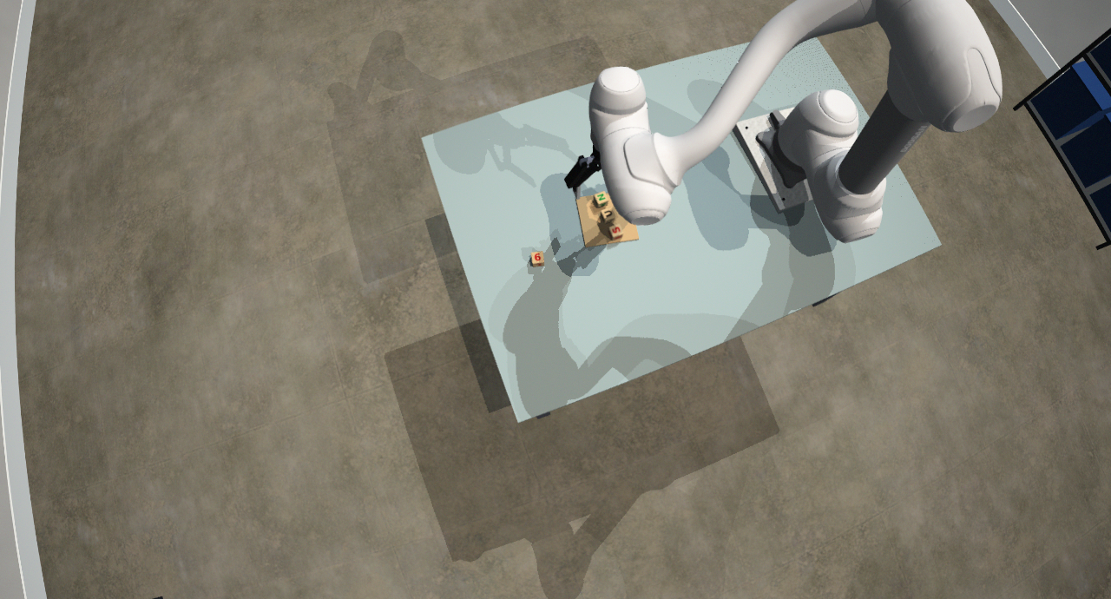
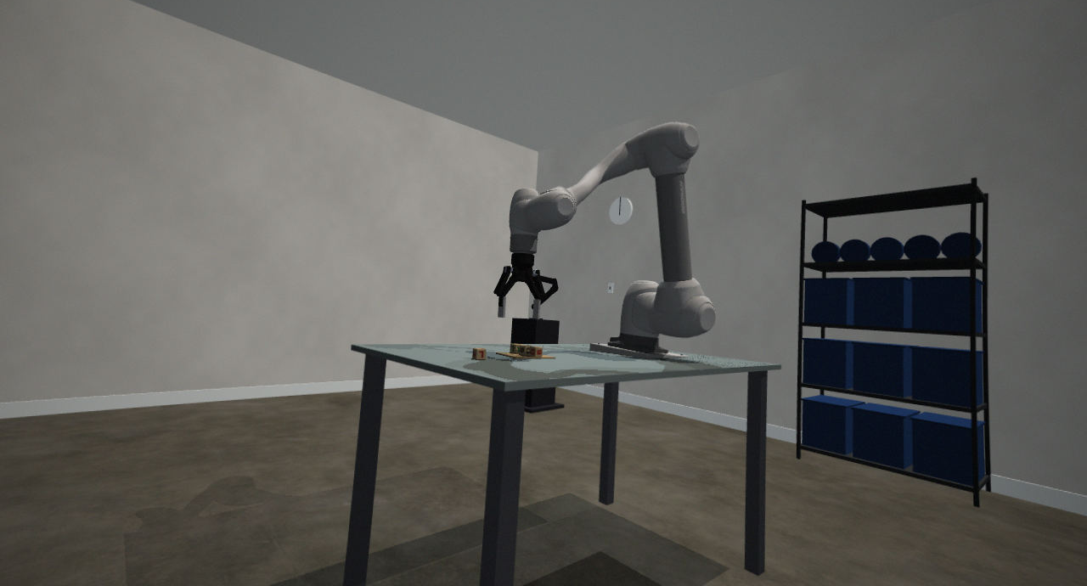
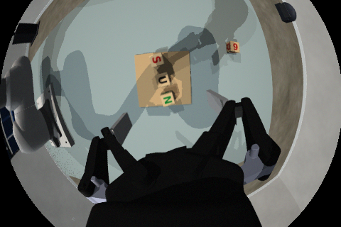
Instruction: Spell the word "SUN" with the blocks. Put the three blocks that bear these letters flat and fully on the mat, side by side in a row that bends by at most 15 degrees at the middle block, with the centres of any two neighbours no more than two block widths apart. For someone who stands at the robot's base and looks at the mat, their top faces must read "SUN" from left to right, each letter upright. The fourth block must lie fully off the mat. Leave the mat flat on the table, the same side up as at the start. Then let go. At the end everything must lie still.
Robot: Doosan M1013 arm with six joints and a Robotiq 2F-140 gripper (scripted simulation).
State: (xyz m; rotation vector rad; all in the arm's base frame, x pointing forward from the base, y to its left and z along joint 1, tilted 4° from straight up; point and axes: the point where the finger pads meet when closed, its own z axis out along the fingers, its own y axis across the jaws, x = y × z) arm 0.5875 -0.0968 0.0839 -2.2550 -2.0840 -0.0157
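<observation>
The tan mat (image 1: 592,236) (image 3: 143,64) lies flat on the table. On it, the red S block (image 1: 615,231) (image 3: 156,59), the black U block (image 1: 608,214) (image 3: 163,79) and the green N block (image 1: 600,198) (image 3: 167,98) stand close together in a nearly straight row. S, U, N run from left to right as seen from the robot's base. The fourth block (image 1: 536,259) (image 2: 478,353) (image 3: 233,47), with a red 6 or 9 on top, lies fully off the mat. My gripper (image 2: 519,311) (image 3: 167,108) is wide open and empty, high above the table near the N end.
The pale table (image 1: 660,285) (image 2: 425,360) (image 3: 106,18) carries the arm's base plate (image 1: 757,156) (image 3: 58,124). The fourth block lies on the mat's far side from the base. A shelf rack (image 2: 975,339) stands behind, away from the table.
</observation>
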